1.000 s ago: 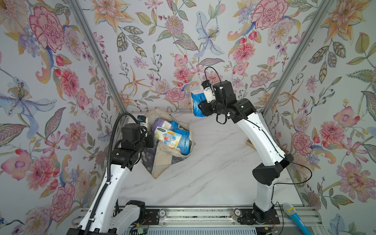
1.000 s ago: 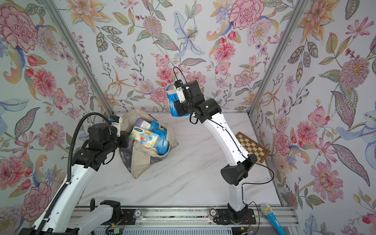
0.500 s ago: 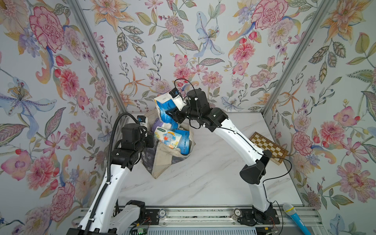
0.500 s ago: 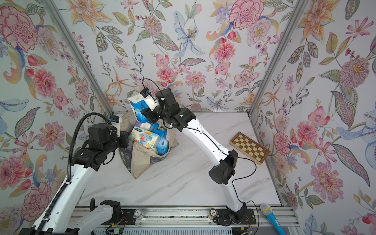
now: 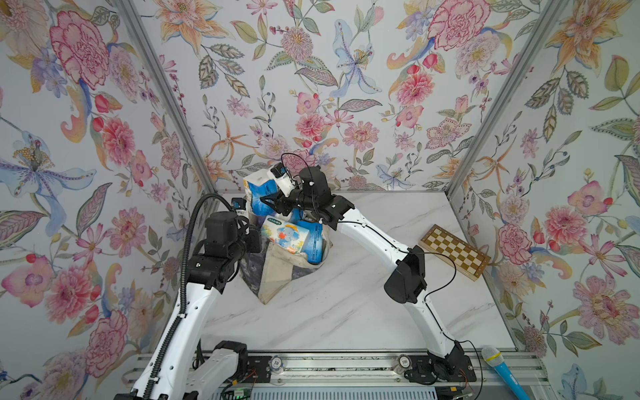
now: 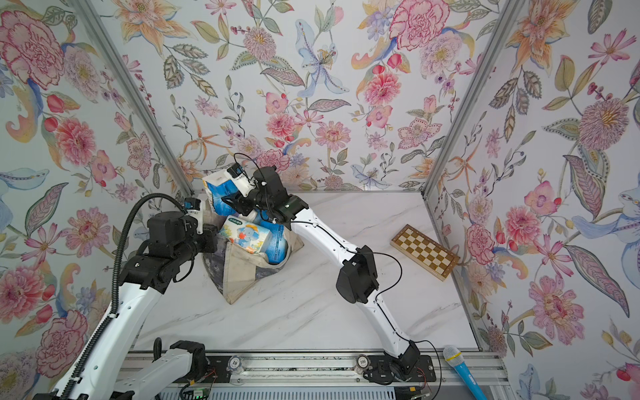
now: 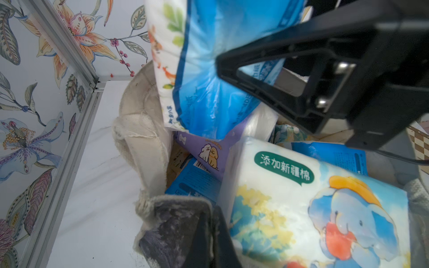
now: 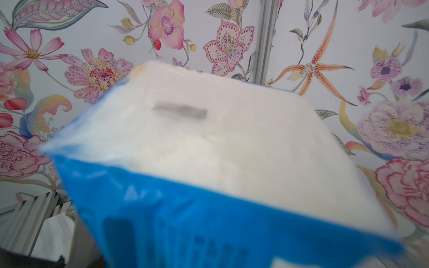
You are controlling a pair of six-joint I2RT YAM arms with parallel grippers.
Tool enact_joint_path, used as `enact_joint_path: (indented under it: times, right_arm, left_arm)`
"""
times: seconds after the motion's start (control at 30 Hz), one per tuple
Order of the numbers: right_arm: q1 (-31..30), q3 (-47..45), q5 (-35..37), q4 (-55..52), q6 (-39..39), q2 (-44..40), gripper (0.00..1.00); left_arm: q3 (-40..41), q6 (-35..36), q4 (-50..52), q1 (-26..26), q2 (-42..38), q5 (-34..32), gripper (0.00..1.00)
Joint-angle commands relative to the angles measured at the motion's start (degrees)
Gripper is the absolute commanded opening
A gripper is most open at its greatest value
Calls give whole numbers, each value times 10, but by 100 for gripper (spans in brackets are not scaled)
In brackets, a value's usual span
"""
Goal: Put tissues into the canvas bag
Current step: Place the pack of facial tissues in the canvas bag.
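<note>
The canvas bag [image 5: 277,273] [image 6: 239,273] stands open at the back left of the marble table, holding several tissues. A cartoon elephant pack [image 5: 287,235] [image 7: 313,208] lies on top, and a lavender pack [image 7: 209,148] sits below it. My left gripper [image 5: 254,240] [image 7: 212,234] is shut on the bag's near rim [image 7: 176,208]. My right gripper [image 5: 273,202] [image 6: 235,202] is shut on a blue-and-white tissue pack [image 5: 258,194] [image 6: 220,195] [image 7: 204,69], held upright just above the bag's mouth. In the right wrist view this pack [image 8: 220,150] hides the jaws.
A brown-and-cream chessboard [image 5: 453,251] [image 6: 424,251] lies against the right wall. A blue microphone [image 5: 498,367] rests on the front rail at the right. Floral walls close the cell on three sides, and the bag sits near the back left corner.
My right arm has swung left with the blue-and-white pack, from the back middle to over the bag's mouth. The left arm and the bag have stayed put.
</note>
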State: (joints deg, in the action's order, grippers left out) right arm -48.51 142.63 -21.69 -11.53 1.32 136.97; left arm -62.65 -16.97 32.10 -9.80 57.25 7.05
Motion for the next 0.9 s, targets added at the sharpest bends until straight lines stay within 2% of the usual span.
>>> enact_joint_path:
  times: [0.0,0.17,0.5,0.77,0.87]
  right_arm:
    - [3,38,-39,54,-31,3,44]
    - [5,38,-33,-23,-20,9,42]
    - [11,19,39,-226,64,-5,42]
    - [11,15,202,-290,122,-15,42]
    - [12,13,242,-307,148,-15,42]
  left_arm:
    - [3,-4,-5,-7,-9,-5,0]
    - [-3,-3,-1,-7,-18,-10,0]
    - [-25,5,8,-7,-15,-31,0]
    - [-49,4,27,-6,-16,-74,1]
    - [-56,1,34,-5,-18,-90,1]
